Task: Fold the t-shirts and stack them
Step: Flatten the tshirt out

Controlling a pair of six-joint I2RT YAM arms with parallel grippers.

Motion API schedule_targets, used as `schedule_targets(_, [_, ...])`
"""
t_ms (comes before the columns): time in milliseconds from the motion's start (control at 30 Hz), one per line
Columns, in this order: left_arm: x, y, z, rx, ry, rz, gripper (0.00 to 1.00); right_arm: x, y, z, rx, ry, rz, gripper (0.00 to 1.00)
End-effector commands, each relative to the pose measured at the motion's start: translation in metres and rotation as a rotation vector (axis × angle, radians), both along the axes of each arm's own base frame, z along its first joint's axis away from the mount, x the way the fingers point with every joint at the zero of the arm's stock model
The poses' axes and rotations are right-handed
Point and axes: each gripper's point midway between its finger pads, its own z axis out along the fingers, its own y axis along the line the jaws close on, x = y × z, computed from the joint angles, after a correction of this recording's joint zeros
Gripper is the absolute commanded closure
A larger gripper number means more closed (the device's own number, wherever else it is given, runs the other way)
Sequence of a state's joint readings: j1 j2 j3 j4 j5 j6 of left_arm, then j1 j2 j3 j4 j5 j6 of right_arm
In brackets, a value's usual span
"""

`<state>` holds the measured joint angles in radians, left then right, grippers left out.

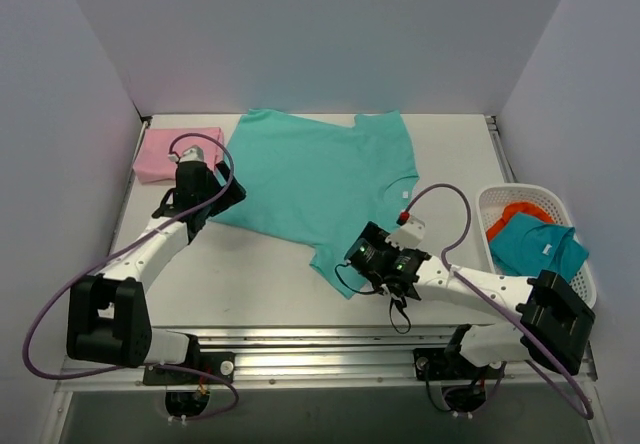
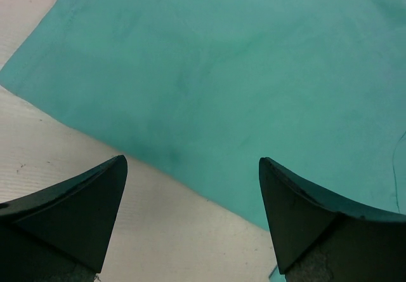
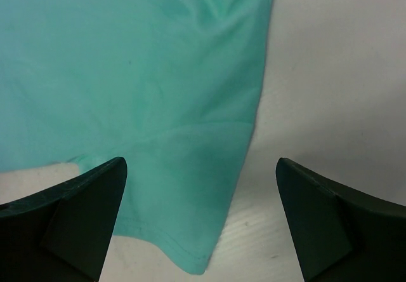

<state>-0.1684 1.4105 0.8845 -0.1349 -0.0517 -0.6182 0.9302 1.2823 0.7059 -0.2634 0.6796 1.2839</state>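
A turquoise-green t-shirt (image 1: 315, 179) lies spread flat on the table, hem toward the left, sleeves toward the right. A folded pale pink t-shirt (image 1: 165, 154) sits at the back left corner. My left gripper (image 1: 222, 202) is open and empty just above the shirt's left hem edge (image 2: 127, 148). My right gripper (image 1: 358, 264) is open and empty over the near sleeve (image 3: 190, 231), whose corner lies between the fingers.
A white basket (image 1: 590, 264) at the right edge holds an orange garment (image 1: 515, 212) and a teal one (image 1: 535, 244). Grey walls enclose the table at left, back and right. A metal rail (image 1: 330, 339) runs along the near edge.
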Motion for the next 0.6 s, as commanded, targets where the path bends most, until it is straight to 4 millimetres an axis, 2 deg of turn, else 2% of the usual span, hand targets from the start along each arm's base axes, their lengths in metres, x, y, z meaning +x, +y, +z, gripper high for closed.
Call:
schedule_targets(0, [0.007, -0.001, 0.038, -0.006, -0.136, -0.017, 0.06, -0.029, -0.009, -0.021, 0.059, 0.051, -0.104, 0.00])
schedule_targets(67, [0.006, 0.001, 0.039, -0.005, -0.141, -0.013, 0.06, -0.043, 0.003, -0.026, 0.098, 0.056, -0.085, 0.01])
schedule_targets(233, [0.010, -0.007, 0.039, -0.034, -0.154, -0.035, 0.06, -0.056, 0.017, -0.042, 0.112, 0.067, -0.052, 0.04])
schedule_targets(433, [0.013, -0.005, 0.034, -0.027, -0.141, -0.026, 0.06, -0.053, 0.022, -0.059, 0.083, 0.073, -0.058, 0.07])
schedule_targets(567, [0.012, -0.003, 0.033, -0.020, -0.140, -0.020, 0.06, -0.048, 0.027, -0.066, 0.080, 0.064, -0.056, 0.15])
